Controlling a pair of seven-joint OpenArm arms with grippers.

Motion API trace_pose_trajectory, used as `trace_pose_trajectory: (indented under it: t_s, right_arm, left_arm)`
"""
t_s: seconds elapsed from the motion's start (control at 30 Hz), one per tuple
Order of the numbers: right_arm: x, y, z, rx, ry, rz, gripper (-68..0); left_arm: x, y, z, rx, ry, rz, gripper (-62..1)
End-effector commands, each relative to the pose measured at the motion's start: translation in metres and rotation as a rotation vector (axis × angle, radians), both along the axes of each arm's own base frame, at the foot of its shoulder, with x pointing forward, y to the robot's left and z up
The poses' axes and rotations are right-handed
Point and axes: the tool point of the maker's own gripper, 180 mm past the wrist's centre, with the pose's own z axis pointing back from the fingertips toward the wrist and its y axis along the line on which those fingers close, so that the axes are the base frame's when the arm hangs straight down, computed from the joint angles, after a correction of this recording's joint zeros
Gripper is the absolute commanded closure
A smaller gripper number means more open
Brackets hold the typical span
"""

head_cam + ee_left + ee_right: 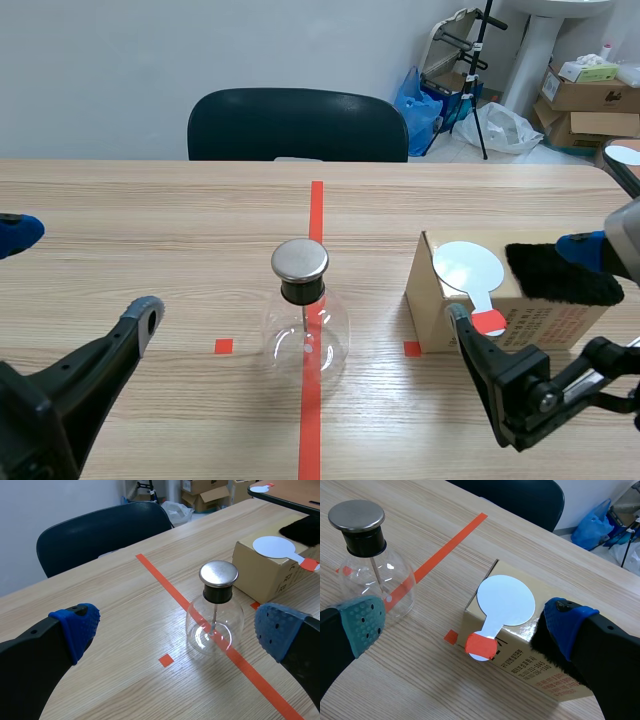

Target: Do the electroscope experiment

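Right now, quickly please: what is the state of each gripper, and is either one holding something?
Left gripper: open, holding nothing.
Right gripper: open, holding nothing.

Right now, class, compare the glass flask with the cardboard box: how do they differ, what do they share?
The flask is clear and round; the cardboard box is opaque, brown and square-edged. The flask wears a metal cap; the box carries a white paddle and black fur. Both rest on the table.
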Motion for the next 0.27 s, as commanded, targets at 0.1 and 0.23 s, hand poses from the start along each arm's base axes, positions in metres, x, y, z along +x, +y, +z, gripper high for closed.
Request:
trace_pose_trajectory:
  t_s: [0.1, 0.23]
  right_arm:
    - [0.0042, 0.0003, 0.0090, 0.010, -0.035, 0.005, -67.9]
    - [0.0042, 0.0003, 0.0090, 0.010, -0.035, 0.005, -67.9]
  left_arm:
    - [-0.0001, -0.0049, 0.0068, -0.002, -0.026, -0.019, -62.3]
    - [0.0000, -0.0050, 0.0074, -0.004, -0.029, -0.019, -62.3]
